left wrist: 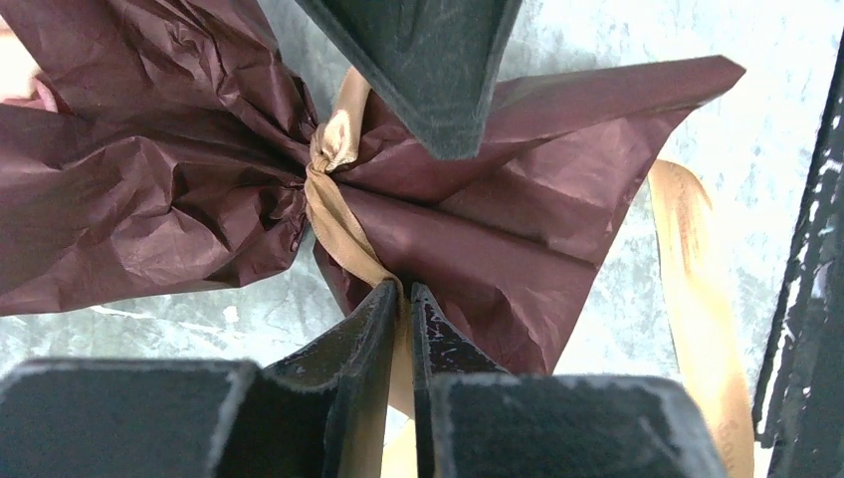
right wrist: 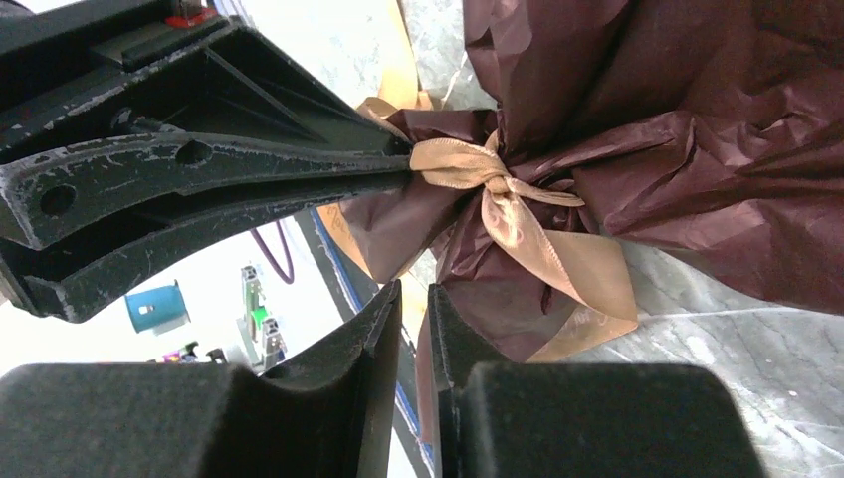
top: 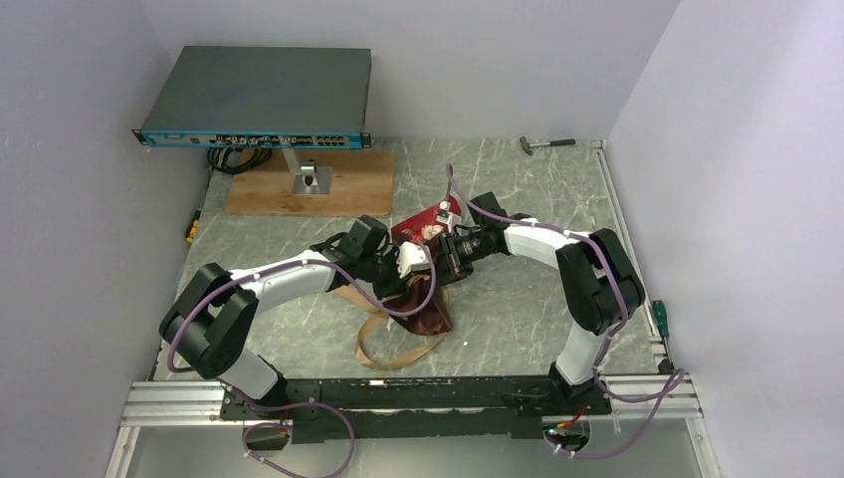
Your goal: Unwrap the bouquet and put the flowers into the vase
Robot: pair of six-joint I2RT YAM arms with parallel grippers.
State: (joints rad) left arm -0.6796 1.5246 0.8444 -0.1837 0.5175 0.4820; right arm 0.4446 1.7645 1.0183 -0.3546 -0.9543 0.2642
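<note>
The bouquet [top: 426,311] lies in the middle of the table [top: 527,299], right between the two arms; its dark red paper [left wrist: 149,189] is all crinkly and bunched up tight in the middle; a tan ribbon [left wrist: 333,214] goes round that tight spot and is tied in a knot [right wrist: 488,174].

The left gripper [left wrist: 403,294] is down low by the knot; its two fingers are pressed close together and they pinch the ribbon, which runs from the knot straight in between them.

The right gripper [right wrist: 410,294] comes in from the other side, very near the left one; its fingers are pressed close too, with only a thin gap; a thin brown strip sits in that gap, and it looks like the ribbon.

More ribbon lies loose on the table in big loops [top: 383,351], just in front of the bouquet; a small bit of pale pink [left wrist: 15,75] peeks out at the open end of the paper, but it is too blurry to tell what it is.

Far back on the table a flat grey box [top: 254,95] stands on a stand on a wooden board [top: 348,189]; a small hammer [top: 547,144] lies by the back wall.
</note>
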